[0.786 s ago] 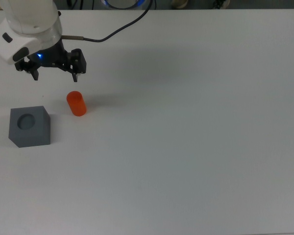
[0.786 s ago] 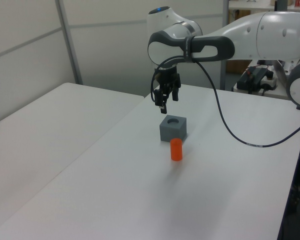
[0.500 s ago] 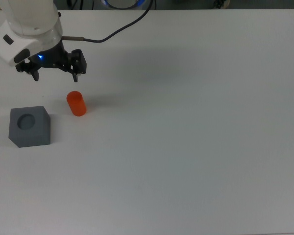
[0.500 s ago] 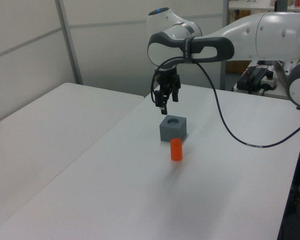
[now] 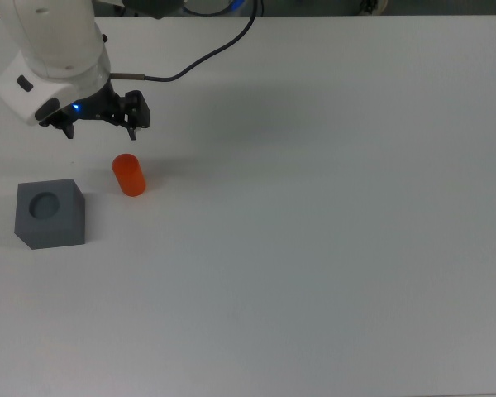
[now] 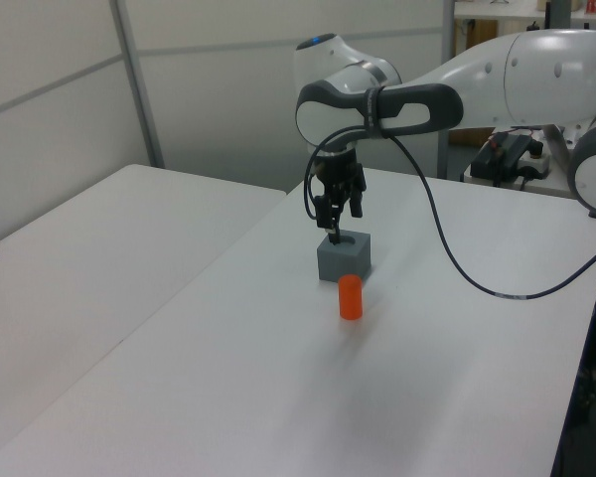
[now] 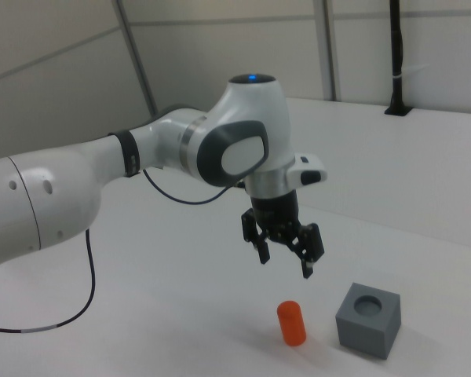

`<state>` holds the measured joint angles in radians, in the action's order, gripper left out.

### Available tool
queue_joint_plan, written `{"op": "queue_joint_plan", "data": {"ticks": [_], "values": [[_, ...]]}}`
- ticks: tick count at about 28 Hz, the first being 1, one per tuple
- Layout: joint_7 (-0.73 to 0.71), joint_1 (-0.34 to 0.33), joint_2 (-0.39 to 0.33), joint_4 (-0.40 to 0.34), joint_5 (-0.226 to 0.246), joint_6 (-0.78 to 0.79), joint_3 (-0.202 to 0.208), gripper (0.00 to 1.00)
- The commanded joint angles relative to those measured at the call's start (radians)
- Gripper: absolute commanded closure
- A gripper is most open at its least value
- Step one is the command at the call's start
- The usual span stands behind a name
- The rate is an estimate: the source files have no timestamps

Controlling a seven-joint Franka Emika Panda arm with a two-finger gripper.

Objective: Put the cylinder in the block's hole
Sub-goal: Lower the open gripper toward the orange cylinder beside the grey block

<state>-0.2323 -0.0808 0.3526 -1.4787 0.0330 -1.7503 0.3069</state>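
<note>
1. The white Franka arm has carried its black two-finger gripper [image 5: 100, 129] a little toward the top view's right over the last moments, and in the left view it now hangs lower, its fingertips in line with the block's top. It remains above the plain white table [image 5: 331, 248], short of the cylinder.
2. The gripper's fingers are spread wide with nothing between them, as they were before; the right view shows the gap plainly.
3. The dark grey cube-shaped block [image 5: 50, 214] has not moved. Its round hole [image 5: 45, 204] in the top face is empty.
4. The small, smooth orange-red cylinder [image 5: 130, 174] stands upright where it was, just beside the block on the top view's right, not touching it.
5. My reading: this is the approach to the pick. Nothing is grasped yet, so the insertion lies entirely ahead.
</note>
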Motion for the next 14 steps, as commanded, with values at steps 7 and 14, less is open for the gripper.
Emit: {"op": "queue_joint_plan", "data": {"ticks": [7,14], "values": [[-0.05,0.0,-0.199,-0.4,-0.022,-0.374,-0.025,0.0],[-0.065,-0.002,-0.158,-0.408,-0.024,-0.396,-0.025,0.0]]}}
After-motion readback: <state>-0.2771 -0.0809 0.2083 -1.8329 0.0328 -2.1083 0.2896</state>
